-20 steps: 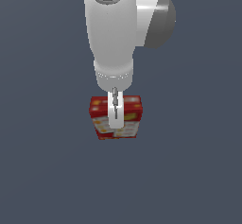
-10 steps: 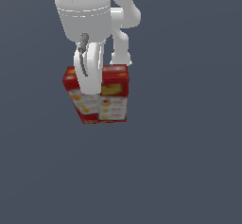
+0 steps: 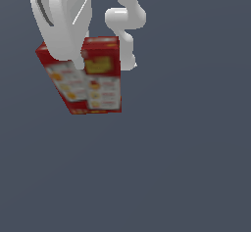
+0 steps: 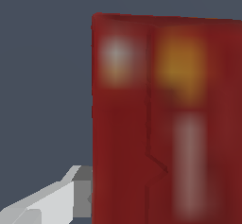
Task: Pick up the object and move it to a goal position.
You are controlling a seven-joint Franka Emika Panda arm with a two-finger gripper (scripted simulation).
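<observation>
Both views sit close, sharing the red box (image 3: 93,77).

A: Count of boxes?
B: One red box (image 3: 93,79), exterior view. Same single box (image 4: 165,119) fills the wrist view.
A: Arms and grippers?
B: One white arm (image 3: 125,18), one gripper (image 3: 66,45). One finger (image 4: 56,199) shows in the wrist view; the other is hidden.
A: Box faces visible?
B: Two printed faces in the exterior view, with white and yellow panels. Panel count per face: too blurred to tell.
</observation>
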